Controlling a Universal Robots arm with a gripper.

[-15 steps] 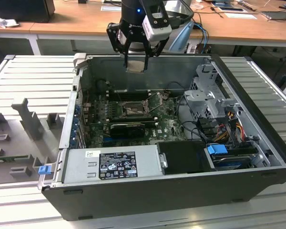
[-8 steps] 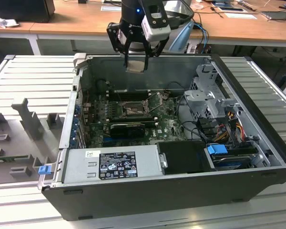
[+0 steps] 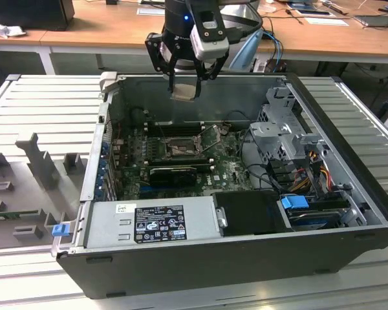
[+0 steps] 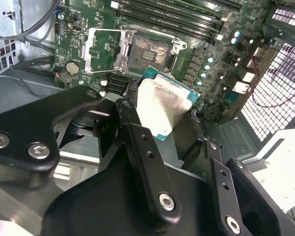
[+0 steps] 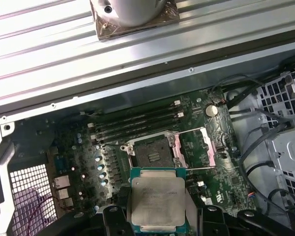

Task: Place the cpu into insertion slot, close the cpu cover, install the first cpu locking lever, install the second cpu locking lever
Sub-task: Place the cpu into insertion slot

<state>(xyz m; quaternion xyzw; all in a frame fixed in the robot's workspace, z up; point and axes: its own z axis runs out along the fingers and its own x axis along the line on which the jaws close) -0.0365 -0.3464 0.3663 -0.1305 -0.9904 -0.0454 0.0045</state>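
Exterior view: my gripper (image 3: 184, 81) pinches the cpu (image 3: 183, 91) high above the insertion slot (image 3: 179, 150). In the first wrist view the cpu cover (image 5: 205, 146) lies open. I judge this is the placing step; it needs the cpu squared to the slot.

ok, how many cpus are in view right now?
1. The cpu sits clamped in the gripper, above the open computer case. The insertion slot is empty, the cpu cover flipped open; no second chip visible there.

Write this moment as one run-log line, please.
gripper: shut on cpu | place: above computer case | insertion slot: empty | cpu cover: open
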